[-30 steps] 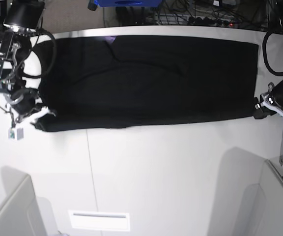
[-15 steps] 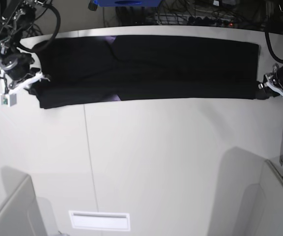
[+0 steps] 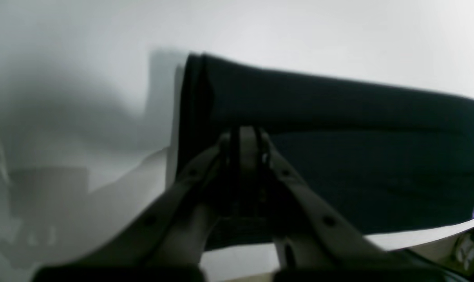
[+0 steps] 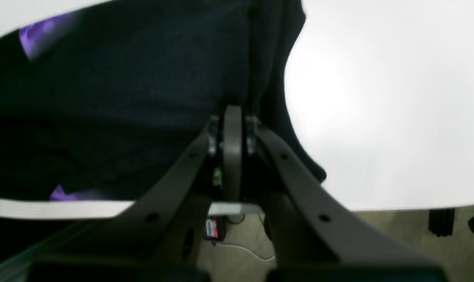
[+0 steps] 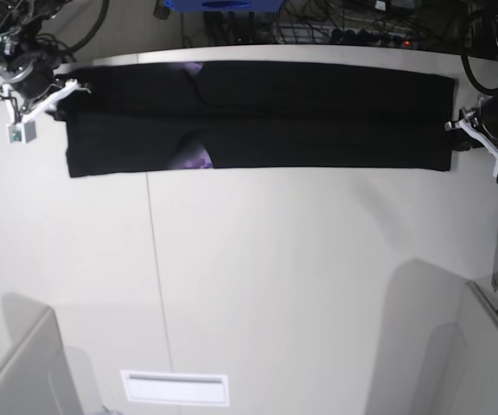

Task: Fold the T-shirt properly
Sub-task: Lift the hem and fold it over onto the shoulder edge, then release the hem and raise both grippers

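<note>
The black T-shirt (image 5: 301,112) lies as a long folded band across the far part of the white table (image 5: 275,277). A bit of purple print (image 5: 199,158) shows at its near edge. My left gripper (image 5: 455,130) is at the band's right end, shut on the shirt's cloth; in the left wrist view (image 3: 245,137) the jaws pinch a black fold (image 3: 339,117). My right gripper (image 5: 59,91) is at the band's left end, shut on the cloth; the right wrist view (image 4: 232,117) shows the jaws closed on black cloth (image 4: 123,86) with purple patches (image 4: 41,29).
Cables and a blue object (image 5: 223,4) lie behind the table's far edge. Grey box corners stand at the near left (image 5: 15,372) and near right (image 5: 491,354). A white slot (image 5: 175,387) is set in the table near the front. A seam (image 5: 154,259) runs down the tabletop.
Both grippers have moved toward the table's far edge with the shirt's near edge, laying it over. The black band is now narrower and more purple print shows.
</note>
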Available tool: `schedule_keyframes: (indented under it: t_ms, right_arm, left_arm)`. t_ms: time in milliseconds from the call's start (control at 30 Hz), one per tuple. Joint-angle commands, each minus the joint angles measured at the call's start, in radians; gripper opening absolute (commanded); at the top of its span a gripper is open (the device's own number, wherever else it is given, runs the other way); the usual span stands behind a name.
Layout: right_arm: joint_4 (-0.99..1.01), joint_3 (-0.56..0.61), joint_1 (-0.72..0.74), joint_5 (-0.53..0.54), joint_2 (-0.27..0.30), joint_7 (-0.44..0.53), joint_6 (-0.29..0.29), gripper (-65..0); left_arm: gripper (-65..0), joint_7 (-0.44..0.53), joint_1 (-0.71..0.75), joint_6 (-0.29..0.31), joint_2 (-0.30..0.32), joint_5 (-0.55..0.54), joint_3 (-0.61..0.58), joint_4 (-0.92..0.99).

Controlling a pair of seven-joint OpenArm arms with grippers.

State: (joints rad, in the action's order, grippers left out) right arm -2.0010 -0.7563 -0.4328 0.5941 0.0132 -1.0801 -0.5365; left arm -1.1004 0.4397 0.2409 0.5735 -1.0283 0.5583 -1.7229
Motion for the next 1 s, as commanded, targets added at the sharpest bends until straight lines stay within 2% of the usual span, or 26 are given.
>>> schedule_keyframes:
  t_ms: [0,500,700,733,833,867,967]
  right_arm:
    - [-0.019,-0.006,-0.014,0.007,0.009,0.021,-0.007,-65.0]
    - [-0.008,0.002,-0.034,-0.003,0.009,0.015,-0.001,-65.0]
    - [-0.008,-0.006,-0.034,-0.003,0.009,-0.041,0.000,-65.0]
    - [-0.008,-0.006,-0.034,-0.003,0.009,-0.042,0.000,-61.7]
    - [-0.008,-0.007,-0.034,0.000,0.009,-0.042,-0.001,-45.6]
    - [-0.010,-0.007,-0.034,0.003,0.009,-0.041,-0.003,-42.6]
    - [-0.010,-0.009,-0.034,0.003,0.009,-0.033,-0.006,-42.3]
  left_arm:
    - [-65.0,0.016,0.015,0.008,0.018,-0.011,0.007,-0.015]
    - [-65.0,0.018,0.057,0.005,0.007,-0.010,0.007,-0.013]
    - [-65.0,0.015,0.061,0.004,0.010,-0.010,0.015,-0.013]
    - [-59.9,0.015,0.061,0.004,0.010,-0.010,0.015,-0.013]
    - [-35.7,0.018,0.061,0.004,0.010,-0.010,0.016,-0.013]
    - [-29.0,0.019,0.061,0.004,0.010,-0.010,0.016,-0.013]
    - [-13.7,0.022,0.061,0.004,0.007,-0.010,0.039,-0.015]
